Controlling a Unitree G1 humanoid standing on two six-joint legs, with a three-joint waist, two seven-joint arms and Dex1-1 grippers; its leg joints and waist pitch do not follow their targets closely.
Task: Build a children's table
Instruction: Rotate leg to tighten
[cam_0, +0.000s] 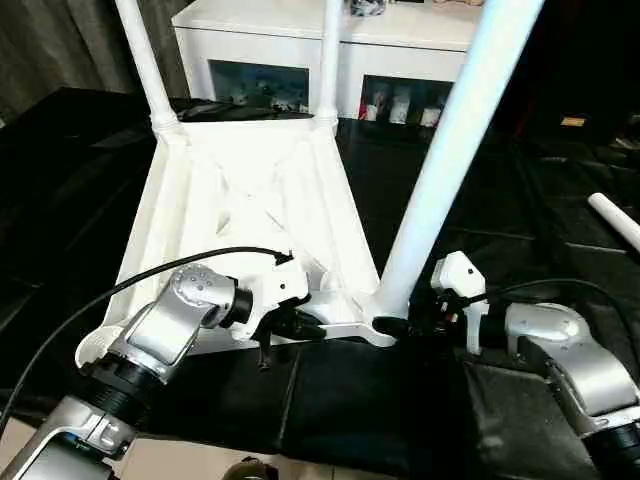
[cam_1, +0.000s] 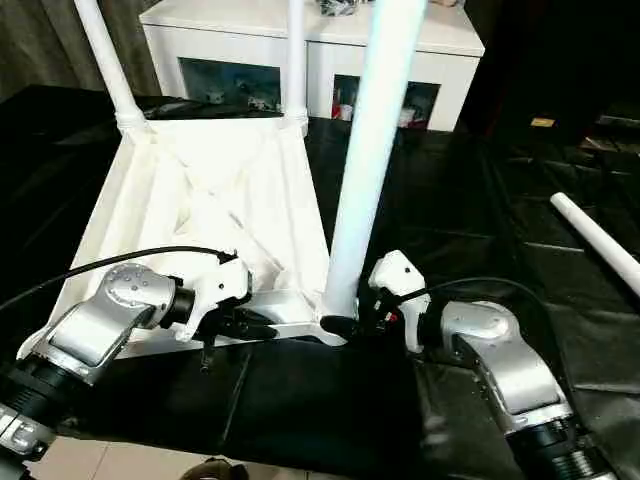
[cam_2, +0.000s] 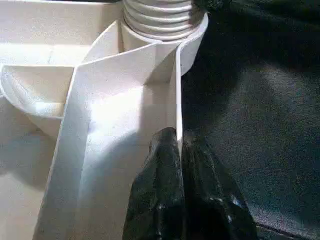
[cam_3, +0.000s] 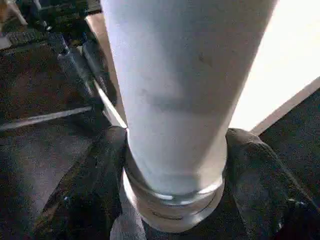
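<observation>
**Third leg held at its socket while the tabletop is braced**

Head views: the white tabletop lies underside up on the black bench, ribs showing, so the corner sockets face upward. Two legs stand in the far corners, at about 11 and 12 o'clock. A third leg rises from the near corner at about 5 o'clock. A fourth leg lies loose at 3 o'clock, well apart.

Left wrist view: the left hand has its two fingers pinched shut on the thin tabletop rim, likely to stop the top from shifting.

Right wrist view: the right hand has its fingers spread around the third leg's base, touching both sides, likely steadying or seating it in its socket.
</observation>
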